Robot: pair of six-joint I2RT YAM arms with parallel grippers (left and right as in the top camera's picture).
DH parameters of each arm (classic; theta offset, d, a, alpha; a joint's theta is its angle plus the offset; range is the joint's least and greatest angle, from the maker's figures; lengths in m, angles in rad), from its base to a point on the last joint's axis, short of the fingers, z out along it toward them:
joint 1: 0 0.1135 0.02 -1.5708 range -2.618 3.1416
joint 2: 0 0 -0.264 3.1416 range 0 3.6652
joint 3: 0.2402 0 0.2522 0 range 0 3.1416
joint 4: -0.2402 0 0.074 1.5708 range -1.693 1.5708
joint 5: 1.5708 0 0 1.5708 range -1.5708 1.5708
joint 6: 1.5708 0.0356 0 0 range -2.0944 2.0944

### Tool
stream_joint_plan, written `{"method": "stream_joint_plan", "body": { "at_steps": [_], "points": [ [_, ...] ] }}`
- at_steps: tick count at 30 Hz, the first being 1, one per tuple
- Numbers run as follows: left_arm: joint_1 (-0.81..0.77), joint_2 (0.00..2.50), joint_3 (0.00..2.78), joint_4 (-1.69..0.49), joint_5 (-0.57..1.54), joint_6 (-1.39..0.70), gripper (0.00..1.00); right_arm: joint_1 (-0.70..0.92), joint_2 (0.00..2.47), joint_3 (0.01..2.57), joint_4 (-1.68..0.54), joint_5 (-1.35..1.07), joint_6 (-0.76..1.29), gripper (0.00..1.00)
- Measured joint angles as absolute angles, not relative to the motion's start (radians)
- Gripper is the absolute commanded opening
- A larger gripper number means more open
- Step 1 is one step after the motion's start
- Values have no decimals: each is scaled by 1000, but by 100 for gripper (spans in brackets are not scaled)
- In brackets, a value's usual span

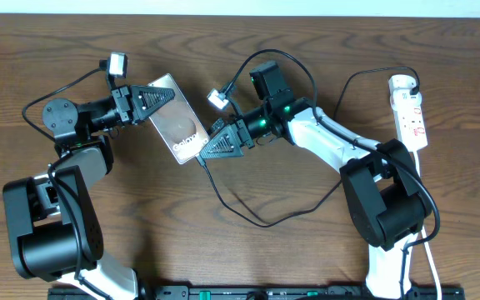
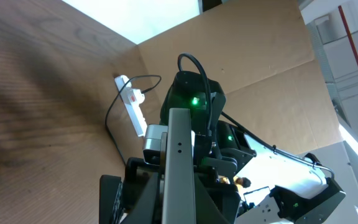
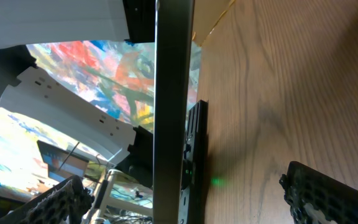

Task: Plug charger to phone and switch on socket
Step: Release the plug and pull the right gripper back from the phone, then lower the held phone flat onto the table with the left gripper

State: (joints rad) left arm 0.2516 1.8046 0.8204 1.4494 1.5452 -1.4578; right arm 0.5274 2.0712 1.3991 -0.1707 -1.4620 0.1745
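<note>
The left gripper (image 1: 152, 104) clamps the phone (image 1: 177, 127). The right gripper (image 1: 209, 142), jaws wide and empty, straddles its far end, where the charger (image 1: 261, 224) meets it (seating unclear). Likely next: the right gripper drawing back from the phone.

The place reads as a robotics lab or test bench, not a home. A left arm (image 1: 52, 225) and a right arm (image 1: 386, 200) stand at a wood-grain table (image 1: 223, 250), with a black rail (image 1: 248, 292) running along its front edge. Each arm carries a small camera (image 1: 117, 64), and a green status light (image 1: 261, 125) glows on the right arm. A white power strip (image 1: 408, 112) lies on the tabletop. The left wrist view shows plain brown cardboard sheets (image 2: 260, 68) standing behind the table. The right wrist view shows the left arm's smooth white casing and a brightly painted surface (image 3: 104, 74) whose nature is unclear.
</note>
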Motion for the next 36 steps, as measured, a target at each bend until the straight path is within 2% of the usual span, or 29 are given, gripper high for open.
{"method": "stream_joint_plan", "body": {
  "at_steps": [8, 14, 21, 28, 36],
  "points": [
    [270, 1805, 820, 1449, 1547, -1438, 7, 527, 2071, 1399, -171, -1461, 175, 99],
    [388, 1805, 820, 1403, 1546, -1432, 7, 527, 2071, 1399, -205, -1414, 175, 99],
    [527, 1805, 818, 1335, 1542, -1431, 7, 527, 2071, 1399, -365, -1097, 207, 99],
    [547, 1805, 775, 1334, 1542, -1401, 7, 509, 2071, 1399, -454, -781, 265, 99],
    [546, 1805, 689, 1333, 1535, -1335, 7, 414, 2071, 1399, -489, -646, 305, 99]
  ]
}}
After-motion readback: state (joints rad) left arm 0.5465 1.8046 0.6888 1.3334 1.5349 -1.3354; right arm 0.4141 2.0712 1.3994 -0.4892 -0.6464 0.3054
